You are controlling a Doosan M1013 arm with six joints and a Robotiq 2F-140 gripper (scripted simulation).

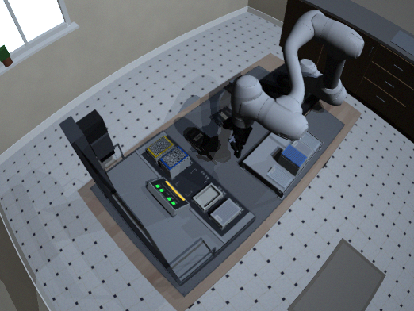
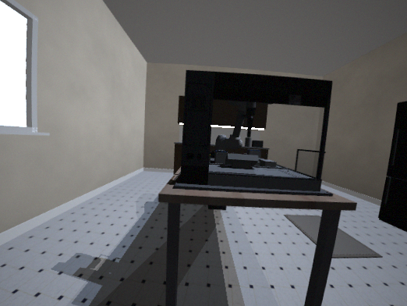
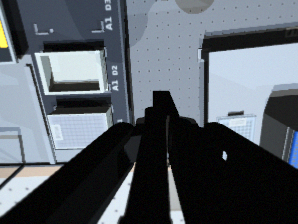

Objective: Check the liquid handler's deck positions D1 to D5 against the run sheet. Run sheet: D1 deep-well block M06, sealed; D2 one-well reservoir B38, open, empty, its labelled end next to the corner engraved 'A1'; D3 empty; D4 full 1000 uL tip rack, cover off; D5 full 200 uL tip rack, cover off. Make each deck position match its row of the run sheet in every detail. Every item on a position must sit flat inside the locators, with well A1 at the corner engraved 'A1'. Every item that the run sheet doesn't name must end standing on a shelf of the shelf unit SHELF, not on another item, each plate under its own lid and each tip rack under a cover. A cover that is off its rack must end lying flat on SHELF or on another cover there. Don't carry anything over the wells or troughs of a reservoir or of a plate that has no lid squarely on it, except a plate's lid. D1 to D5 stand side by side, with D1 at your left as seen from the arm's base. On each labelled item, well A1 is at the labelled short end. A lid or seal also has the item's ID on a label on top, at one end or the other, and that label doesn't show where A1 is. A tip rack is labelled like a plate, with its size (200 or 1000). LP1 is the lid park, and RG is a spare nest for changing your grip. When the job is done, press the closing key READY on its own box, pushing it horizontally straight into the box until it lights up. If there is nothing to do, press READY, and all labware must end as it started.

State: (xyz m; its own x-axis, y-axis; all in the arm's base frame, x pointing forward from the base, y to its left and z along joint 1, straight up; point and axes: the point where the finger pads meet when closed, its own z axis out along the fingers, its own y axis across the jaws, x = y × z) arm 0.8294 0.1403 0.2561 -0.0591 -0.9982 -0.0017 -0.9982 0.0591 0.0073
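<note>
My gripper (image 1: 237,150) is shut on nothing and hangs above the grey table top between the deck row and the shelf unit; in the wrist view its closed fingers (image 3: 161,100) point at the bare surface. On the deck, a sealed white block (image 1: 226,212) (image 3: 80,129) sits at D1. An open, empty white reservoir (image 1: 207,196) (image 3: 75,72) sits at D2. D3 (image 1: 191,175) is bare. A blue-framed tip rack (image 1: 174,159) and a yellow-framed tip rack (image 1: 159,146) stand uncovered at D4 and D5.
The shelf unit (image 1: 283,159) at the right holds a blue item (image 1: 294,155) and a flat pale piece (image 1: 278,174) (image 3: 236,125). A box with green lights (image 1: 167,194) stands beside the deck. Dark fixtures (image 1: 198,139) lie left of the gripper. A black gantry frame (image 2: 253,90) spans the far end.
</note>
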